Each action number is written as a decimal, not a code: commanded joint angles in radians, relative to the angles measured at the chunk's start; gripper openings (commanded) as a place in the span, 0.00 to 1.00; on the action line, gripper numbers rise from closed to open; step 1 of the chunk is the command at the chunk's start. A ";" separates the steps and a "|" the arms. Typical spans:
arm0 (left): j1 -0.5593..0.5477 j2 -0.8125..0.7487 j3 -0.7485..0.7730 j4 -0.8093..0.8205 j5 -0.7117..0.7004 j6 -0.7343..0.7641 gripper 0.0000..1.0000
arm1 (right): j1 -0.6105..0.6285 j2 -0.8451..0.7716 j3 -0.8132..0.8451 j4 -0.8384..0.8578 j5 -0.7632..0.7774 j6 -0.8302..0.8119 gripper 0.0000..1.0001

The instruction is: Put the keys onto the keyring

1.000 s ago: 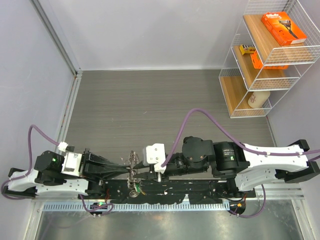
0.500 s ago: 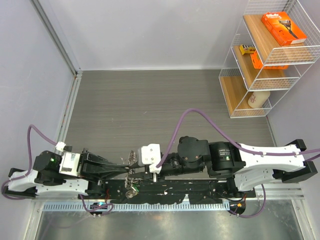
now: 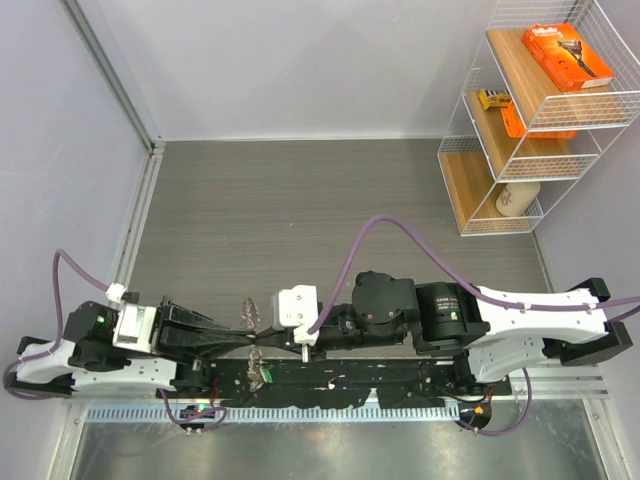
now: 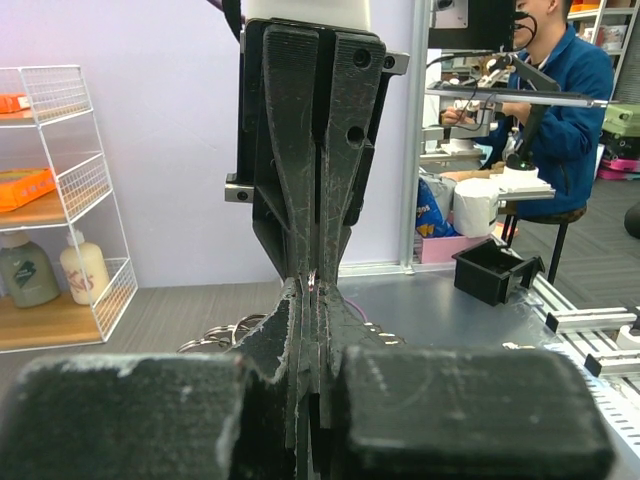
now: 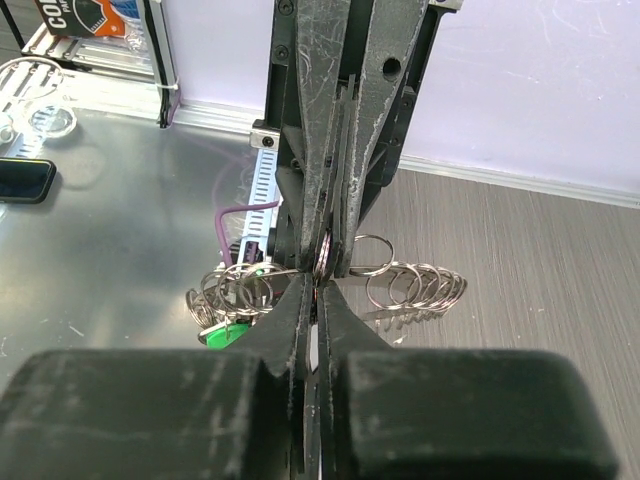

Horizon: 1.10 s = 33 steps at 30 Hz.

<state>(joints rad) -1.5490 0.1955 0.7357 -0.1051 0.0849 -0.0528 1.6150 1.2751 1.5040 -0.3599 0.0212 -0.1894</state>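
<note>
Top external view shows the two arms meeting tip to tip over the near edge of the grey surface (image 3: pixel 330 220). The left pincer (image 3: pixel 246 338) and right pincer (image 3: pixel 268 343) touch at one spot. A fan of thin silver rings sticks out just behind that spot. The rest of the keyring (image 3: pixel 262 372) hangs just in front of it, over the black rail.

Left wrist view has the left pincer (image 4: pixel 306 330) pressed together. The right pincer (image 4: pixel 312 262) comes down from above, also together, and their tips touch. A few silver loops (image 4: pixel 215 335) show behind.

Right wrist view is the clearest. The left pincer (image 5: pixel 325 240) is clamped on a small round silver piece (image 5: pixel 322 256) that appears to belong to the keyring. The right pincer (image 5: pixel 312 310) is together right under it, but whether it bites metal cannot be told. The green tag (image 5: pixel 222 336) bunch hangs to one side and more silver rings to the other.

With both grips on one tiny spot, any uneven pull or twist could tear the ring out of one pincer. The hanging bunch adds swing. If the ring is dropped there, it could land in the rail rather than on the surface.
</note>
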 commanded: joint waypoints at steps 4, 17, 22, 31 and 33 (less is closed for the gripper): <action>0.000 -0.005 0.007 0.074 0.018 -0.027 0.00 | 0.014 0.007 0.053 0.018 0.013 -0.030 0.05; 0.000 -0.022 0.051 -0.163 -0.040 -0.162 0.22 | 0.013 -0.014 0.076 -0.138 0.026 0.022 0.05; 0.000 -0.038 0.067 -0.267 -0.046 -0.219 0.27 | 0.014 -0.008 0.094 -0.224 0.048 0.071 0.05; 0.000 0.045 0.123 -0.439 -0.117 -0.298 0.31 | 0.014 0.004 0.053 -0.266 -0.006 0.157 0.05; 0.000 0.073 0.143 -0.458 -0.105 -0.298 0.32 | 0.011 0.007 0.047 -0.272 -0.045 0.179 0.05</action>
<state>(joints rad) -1.5490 0.2096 0.8249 -0.4946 -0.0093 -0.3180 1.6238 1.2896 1.5375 -0.6724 0.0372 -0.0727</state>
